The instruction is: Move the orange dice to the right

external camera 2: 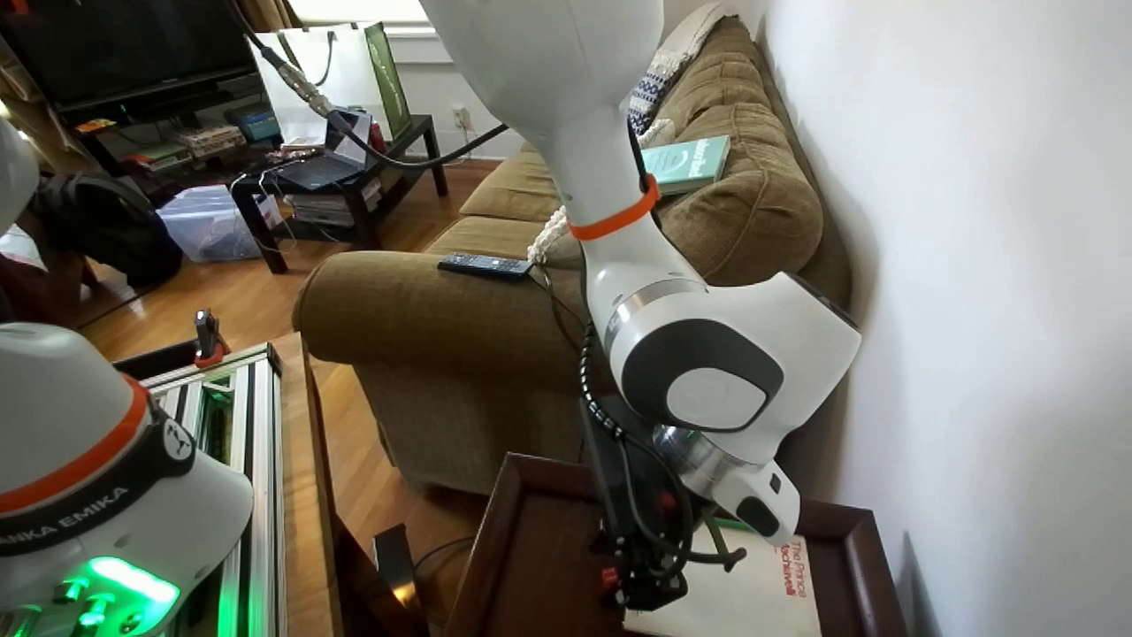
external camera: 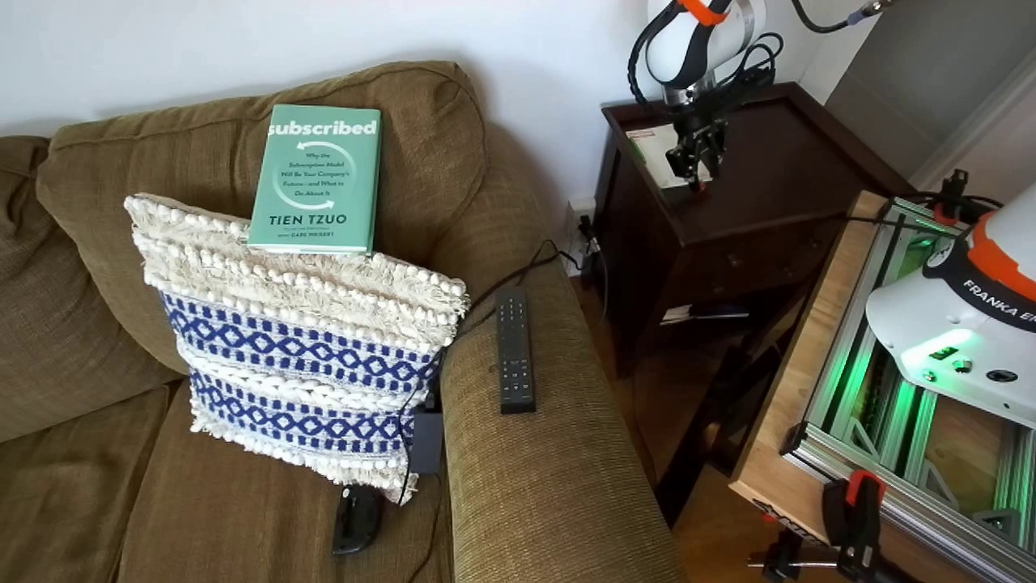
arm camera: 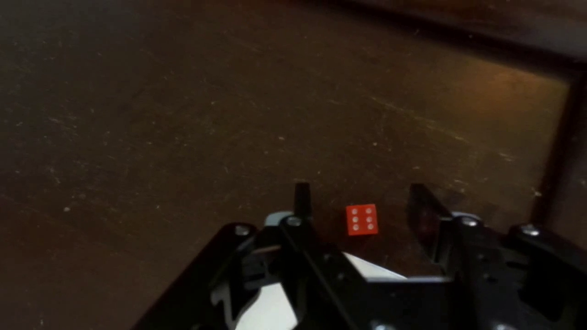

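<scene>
On the dark tabletop (arm camera: 160, 137) lay the orange die (arm camera: 362, 220), six white pips facing up at me in the wrist view. I had my jaws spread, one on each side of it with a gap showing at both flanks, so they gripped nothing; whether they were level with the die or above it, I could not tell. Up close I also got the scratches (arm camera: 424, 122) in the wood; in both exterior views the pips were too small to make out.

The title of the pale book (external camera 2: 747, 606) near my jaws, The Prince, was readable in an exterior view, along with a laptop (external camera 2: 320, 171) and a white bag (external camera 2: 354, 80) farther off. In an exterior view I saw the drawers (external camera: 757, 267) below the tabletop and read Subscribed on the green book (external camera: 316, 178) leaning against the back of the sofa (external camera: 73, 470), its lower edge over a patterned cushion (external camera: 283, 397). Both exterior views gave me the remote (external camera: 515, 356) on the armrest (external camera: 558, 478).
</scene>
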Action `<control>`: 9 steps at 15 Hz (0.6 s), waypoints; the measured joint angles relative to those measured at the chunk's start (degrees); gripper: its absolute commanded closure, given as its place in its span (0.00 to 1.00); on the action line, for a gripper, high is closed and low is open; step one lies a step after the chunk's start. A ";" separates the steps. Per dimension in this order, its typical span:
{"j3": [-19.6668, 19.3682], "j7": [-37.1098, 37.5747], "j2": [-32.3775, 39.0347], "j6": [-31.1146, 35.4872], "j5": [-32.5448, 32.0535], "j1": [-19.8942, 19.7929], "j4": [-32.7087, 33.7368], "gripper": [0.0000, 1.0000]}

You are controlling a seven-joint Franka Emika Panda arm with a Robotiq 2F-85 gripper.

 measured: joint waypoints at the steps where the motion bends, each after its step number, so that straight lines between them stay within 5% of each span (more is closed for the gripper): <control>1: 0.11 -0.63 0.23 -0.52 0.08 -0.12 0.33 0.52; 6: 0.58 -2.86 1.69 -1.24 0.69 -1.02 2.04 0.59; 9: 0.95 -4.00 2.38 -1.30 1.31 -1.74 2.90 0.84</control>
